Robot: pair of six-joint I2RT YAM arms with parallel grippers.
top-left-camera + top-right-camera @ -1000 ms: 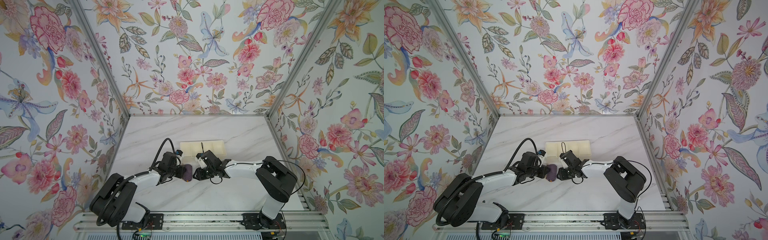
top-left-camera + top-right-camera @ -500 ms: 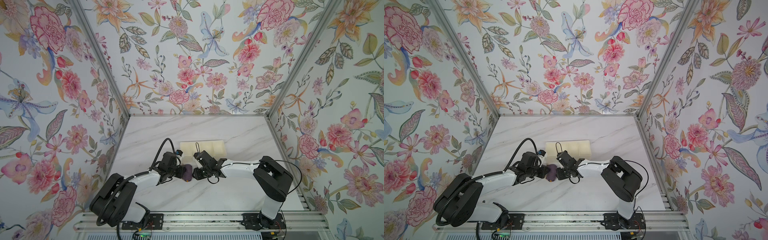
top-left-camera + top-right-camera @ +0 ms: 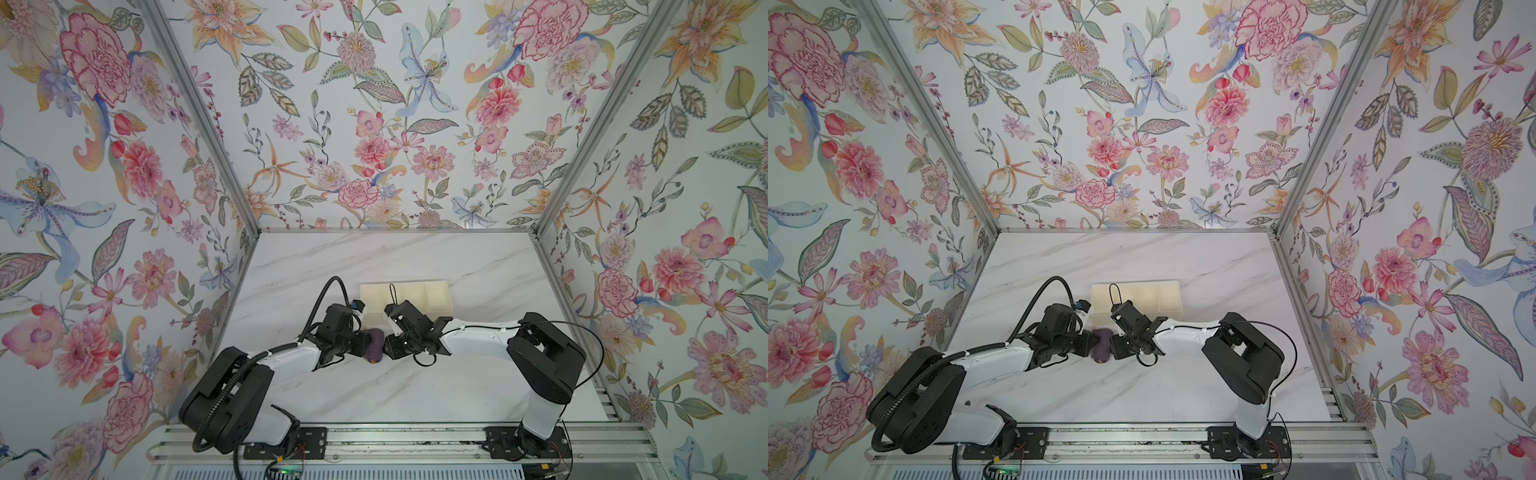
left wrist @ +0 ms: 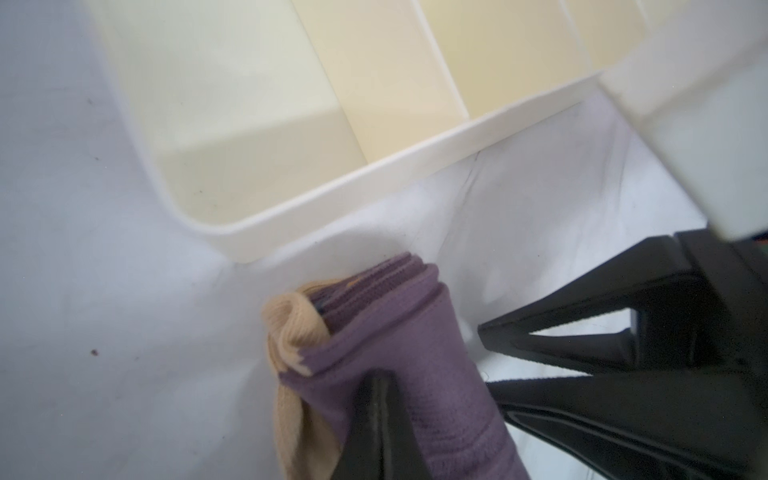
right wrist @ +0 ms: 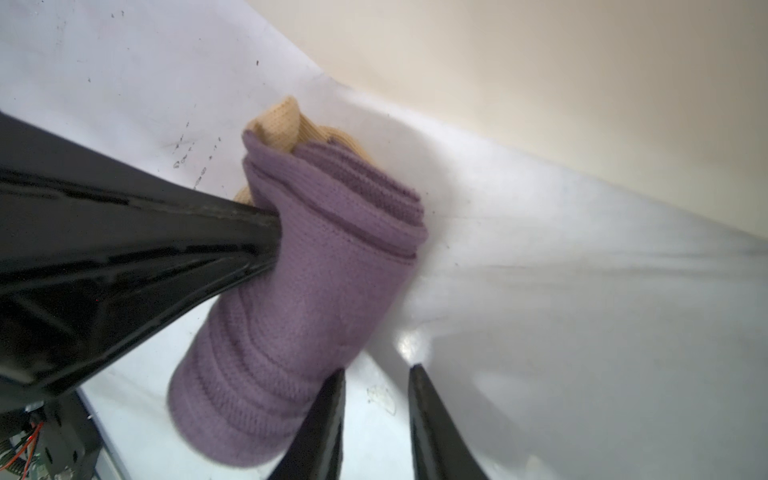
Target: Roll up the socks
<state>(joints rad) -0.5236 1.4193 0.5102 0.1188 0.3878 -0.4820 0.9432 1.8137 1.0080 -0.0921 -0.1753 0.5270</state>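
Sliding left across the worktop (image 3: 415, 386) over the last second, the right tool (image 5: 376, 374) is now tight up against the socks (image 3: 374, 345), while the left arm has held its place. The socks sit as a small purple roll with tan peeking out at one end (image 4: 291, 328), lying on the marble just in front of the cream divided tray (image 3: 432, 297), between the two arms. The left tool (image 5: 270, 235) is pressed together, its tip dug into the side of the roll; whether it nips any fabric, I cannot tell. The right tool's fingers stand slightly spread, nothing between them, with one finger (image 5: 328, 415) touching the roll.
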